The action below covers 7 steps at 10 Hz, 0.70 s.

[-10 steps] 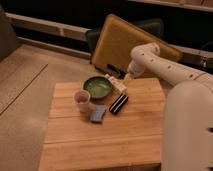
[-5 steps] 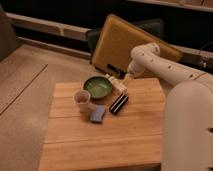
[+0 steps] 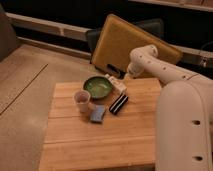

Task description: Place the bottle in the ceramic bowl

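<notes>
The arm bends at its elbow and reaches down to the left. The claw (image 3: 123,81) is still well above the bottle (image 3: 113,80) just beside the ceramic bowl (image 3: 98,87). I cannot tell if the claw is clamped.

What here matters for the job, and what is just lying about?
Job: bottle; bowl; tool, still well above the bottle beside the bowl.
Lying about: cup; blue pad; black bar.
</notes>
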Each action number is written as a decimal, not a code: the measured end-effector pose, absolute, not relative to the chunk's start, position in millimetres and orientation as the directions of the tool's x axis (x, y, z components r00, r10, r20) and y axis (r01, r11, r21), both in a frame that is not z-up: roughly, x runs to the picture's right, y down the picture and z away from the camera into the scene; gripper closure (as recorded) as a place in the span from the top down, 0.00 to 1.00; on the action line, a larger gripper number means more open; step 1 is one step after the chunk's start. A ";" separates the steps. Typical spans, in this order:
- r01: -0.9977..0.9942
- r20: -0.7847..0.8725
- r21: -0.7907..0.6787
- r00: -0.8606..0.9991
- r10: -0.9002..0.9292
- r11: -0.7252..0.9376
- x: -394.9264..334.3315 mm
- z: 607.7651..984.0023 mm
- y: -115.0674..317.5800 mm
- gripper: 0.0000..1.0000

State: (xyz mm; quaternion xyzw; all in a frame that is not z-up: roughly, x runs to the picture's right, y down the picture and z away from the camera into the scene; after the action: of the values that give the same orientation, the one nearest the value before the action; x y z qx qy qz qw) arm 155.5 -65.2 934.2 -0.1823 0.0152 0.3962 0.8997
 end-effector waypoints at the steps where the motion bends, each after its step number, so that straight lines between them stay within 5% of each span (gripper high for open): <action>1: -0.715 -0.172 -0.338 0.686 0.706 0.612 147.0 944.8 -59.5 0.65; 7: -0.655 -0.215 -0.461 0.737 0.641 0.598 109.9 1001.1 -31.9 0.65</action>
State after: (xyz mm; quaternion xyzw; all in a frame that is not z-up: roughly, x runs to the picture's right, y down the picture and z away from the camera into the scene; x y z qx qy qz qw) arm 109.9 -31.9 1001.1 -0.2635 0.0134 0.3626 0.8938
